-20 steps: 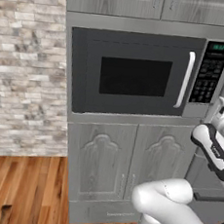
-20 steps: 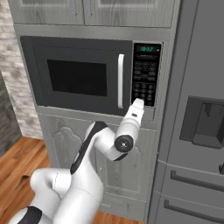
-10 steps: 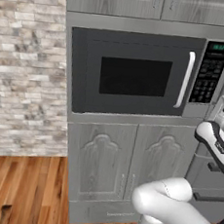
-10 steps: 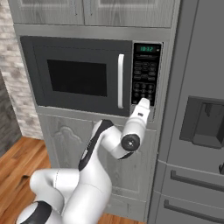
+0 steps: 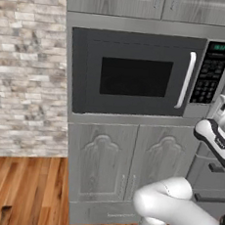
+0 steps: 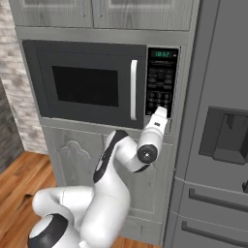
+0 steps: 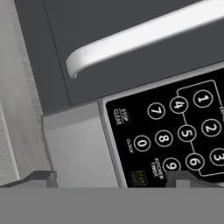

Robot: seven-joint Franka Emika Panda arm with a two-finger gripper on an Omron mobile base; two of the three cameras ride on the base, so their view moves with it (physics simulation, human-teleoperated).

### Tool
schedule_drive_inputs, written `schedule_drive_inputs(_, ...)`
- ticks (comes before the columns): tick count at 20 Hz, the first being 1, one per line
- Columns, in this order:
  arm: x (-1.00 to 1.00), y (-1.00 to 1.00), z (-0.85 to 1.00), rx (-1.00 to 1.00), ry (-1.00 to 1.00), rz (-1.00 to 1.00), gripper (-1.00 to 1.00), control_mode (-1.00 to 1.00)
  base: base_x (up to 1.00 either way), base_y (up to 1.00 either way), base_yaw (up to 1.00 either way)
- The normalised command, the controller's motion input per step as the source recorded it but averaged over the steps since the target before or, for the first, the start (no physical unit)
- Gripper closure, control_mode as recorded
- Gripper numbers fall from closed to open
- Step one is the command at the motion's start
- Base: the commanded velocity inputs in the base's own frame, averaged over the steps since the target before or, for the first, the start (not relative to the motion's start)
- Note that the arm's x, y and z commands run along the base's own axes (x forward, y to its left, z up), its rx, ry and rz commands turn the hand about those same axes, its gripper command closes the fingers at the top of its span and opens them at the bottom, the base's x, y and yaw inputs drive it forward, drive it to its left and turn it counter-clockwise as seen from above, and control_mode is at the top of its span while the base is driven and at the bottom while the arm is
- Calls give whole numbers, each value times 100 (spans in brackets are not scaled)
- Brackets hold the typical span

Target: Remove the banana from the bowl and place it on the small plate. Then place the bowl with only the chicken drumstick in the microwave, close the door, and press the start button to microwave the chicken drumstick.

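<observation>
Wide grey steel microwave (image 5: pixel 138 75), built in between grey cabinets; black-framed door (image 6: pixel 89 86) with white vertical bar handle (image 5: pixel 185 80) shut. Black keypad panel (image 6: pixel 161 82) at its right end. Two-finger gripper (image 6: pixel 160 112) at the panel's lower edge, tips seemingly touching it. In the hand view dark fingertips (image 7: pixel 41 178) stand apart; green start button (image 7: pixel 140 177) lies between them at roughly 6 o'clock, just below key 0. Judged step: press start. Bowl and contents: whereabouts unseen.
</observation>
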Motion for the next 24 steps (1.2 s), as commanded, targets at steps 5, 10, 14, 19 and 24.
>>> schedule_drive_inputs(5,14,-9,-14,1,0,0,-100,-100,0,0,0)
schedule_drive_inputs(10,22,-9,-8,1,0,0,-100,-100,0,0,0)
schedule_drive_inputs(14,26,-14,-11,2,0,0,-100,-100,0,0,0)
schedule_drive_inputs(19,26,-13,-19,1,0,0,-100,-100,0,0,0)
schedule_drive_inputs(24,27,-6,-20,0,1,0,-100,-100,0,0,0)
